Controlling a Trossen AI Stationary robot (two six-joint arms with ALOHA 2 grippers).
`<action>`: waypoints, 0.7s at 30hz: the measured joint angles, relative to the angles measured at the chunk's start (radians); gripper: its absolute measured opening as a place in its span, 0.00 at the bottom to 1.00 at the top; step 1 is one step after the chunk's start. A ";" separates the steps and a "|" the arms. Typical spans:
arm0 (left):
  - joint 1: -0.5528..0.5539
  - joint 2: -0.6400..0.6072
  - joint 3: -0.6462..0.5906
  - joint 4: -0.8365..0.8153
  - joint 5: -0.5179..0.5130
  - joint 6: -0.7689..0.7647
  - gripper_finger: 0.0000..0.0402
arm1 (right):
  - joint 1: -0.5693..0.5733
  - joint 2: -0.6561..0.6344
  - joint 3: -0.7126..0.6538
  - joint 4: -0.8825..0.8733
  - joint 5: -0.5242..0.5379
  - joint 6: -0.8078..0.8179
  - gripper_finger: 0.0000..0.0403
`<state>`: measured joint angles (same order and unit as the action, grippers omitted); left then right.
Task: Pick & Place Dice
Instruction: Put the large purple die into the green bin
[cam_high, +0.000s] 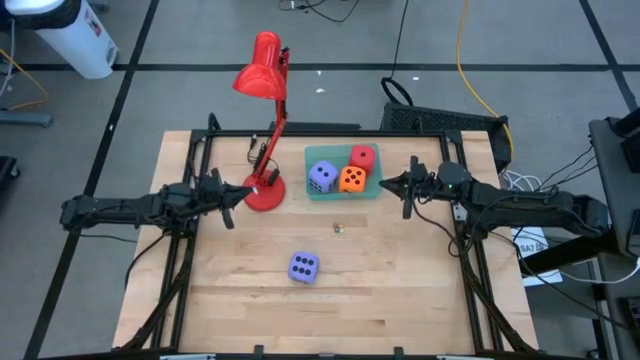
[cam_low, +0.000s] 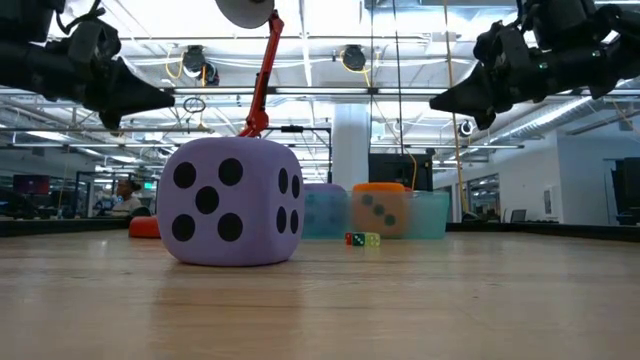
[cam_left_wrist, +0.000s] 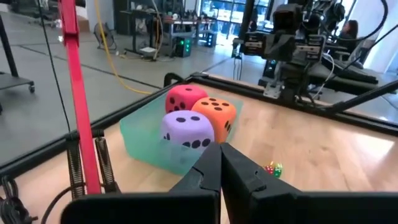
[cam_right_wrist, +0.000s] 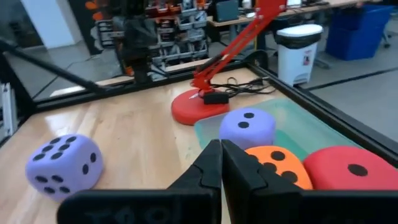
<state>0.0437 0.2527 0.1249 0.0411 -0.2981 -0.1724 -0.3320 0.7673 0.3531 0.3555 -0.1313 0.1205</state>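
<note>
Three dice sit in a pale green tray (cam_high: 372, 190): a purple-blue one (cam_high: 321, 177), an orange one (cam_high: 352, 179) and a red one (cam_high: 363, 156). Another purple-blue die (cam_high: 304, 267) rests on one face on the wooden table nearer the front edge (cam_low: 230, 202). My left gripper (cam_high: 249, 192) hovers shut at the table's left, beside the lamp base, pointing level toward the tray (cam_left_wrist: 221, 155). My right gripper (cam_high: 383, 185) hovers shut just right of the tray (cam_right_wrist: 221, 152). Neither holds anything.
A red desk lamp (cam_high: 265, 190) stands on its round base left of the tray, its arm and shade reaching toward the far edge. Three tiny dice (cam_high: 338, 228) lie mid-table. A black frame (cam_high: 300, 132) rims the table. Open wood lies around the loose die.
</note>
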 joint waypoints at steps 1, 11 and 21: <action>0.000 0.000 0.000 0.000 0.000 0.007 0.01 | 0.007 0.000 0.000 -0.001 0.001 -0.011 0.00; 0.000 0.000 0.000 0.041 0.008 -0.014 0.05 | 0.141 0.166 0.085 0.049 0.136 0.017 0.00; 0.000 0.000 0.000 0.034 0.008 0.033 0.05 | 0.300 0.481 0.508 -0.389 0.333 0.026 0.00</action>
<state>0.0437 0.2531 0.1246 0.0756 -0.2901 -0.1391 -0.0320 1.2481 0.8615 -0.0332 0.2018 0.1468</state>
